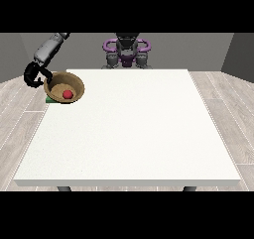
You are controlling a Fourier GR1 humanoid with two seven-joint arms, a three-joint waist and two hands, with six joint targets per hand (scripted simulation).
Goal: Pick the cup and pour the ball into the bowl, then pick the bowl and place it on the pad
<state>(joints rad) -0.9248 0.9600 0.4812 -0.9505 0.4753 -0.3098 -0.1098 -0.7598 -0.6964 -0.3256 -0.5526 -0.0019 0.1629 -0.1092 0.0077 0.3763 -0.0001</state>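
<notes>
Now, starting nearest the camera: two dark table legs [63, 188], just peeking out below the front edge. Above them, the big white table [134, 134], broad and pale, running back toward the robot. Flanked on both sides by pale wooden floor [223, 119].

Up and over to the view's left now, close to the table's left edge and toward its far end: a sliver of green pad [49, 99], showing only at its near left corner. Over the rest of it, the brown bowl [74, 82], tipped, mouth turned toward the camera. Cannot tell whether fully settled on the pad or held a touch above it. Inside, low against the bowl's wall, the red ball [67, 93].

Right at the bowl's left rim, the black hand at the view's left [33, 77]. Fingers curled, hooked onto the rim on that side; thumb hard to make out. Hangs out past the table's left edge, over the floor. Behind and above, the grey forearm [48, 48], slanting up and to the right, out at the top of the scene.

Farther back, beyond the table's far edge and near the middle: the robot's torso [126, 54], dark grey, with purple rings at the shoulders. Last of all, the grey walls [198, 49], closing the room behind.
</notes>
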